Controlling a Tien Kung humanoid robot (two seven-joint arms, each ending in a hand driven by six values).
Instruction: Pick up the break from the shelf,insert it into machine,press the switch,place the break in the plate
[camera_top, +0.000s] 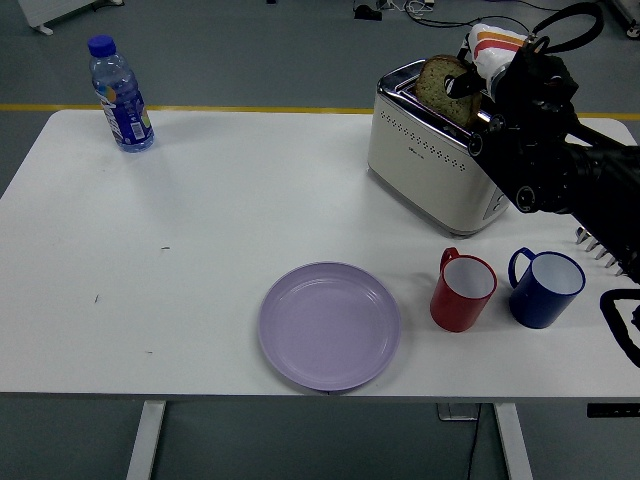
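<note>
Head view. The right hand (478, 85) reaches in from the right edge over the toaster (432, 150), which stands at the far right of the white worktop (200, 230). Its fingers appear to be pinched on the bread slice (440, 82), though the dark hand partly masks the contact, so the grip is inferred rather than plainly seen. The slice stands on edge, its lower part inside the toaster's slot and its rounded upper part clear above the chrome top. Its broad faces lie along the slot, and its long axis runs roughly upright, tilted slightly.

Step in hand: judging by the raised slice and the empty plate (330, 325), the bread is being drawn out of the machine for the last step, placing it in the plate. The next move calls for a straight lift until the lower edge clears the slot, then a carry leftward and toward the near edge, passing over or around the red cup (462, 291) and blue cup (545, 287) beside the plate, and turning the slice flat before release.

A water bottle (120, 93) stands upright at the far left corner, well apart from the work. The left arm is not in view.
</note>
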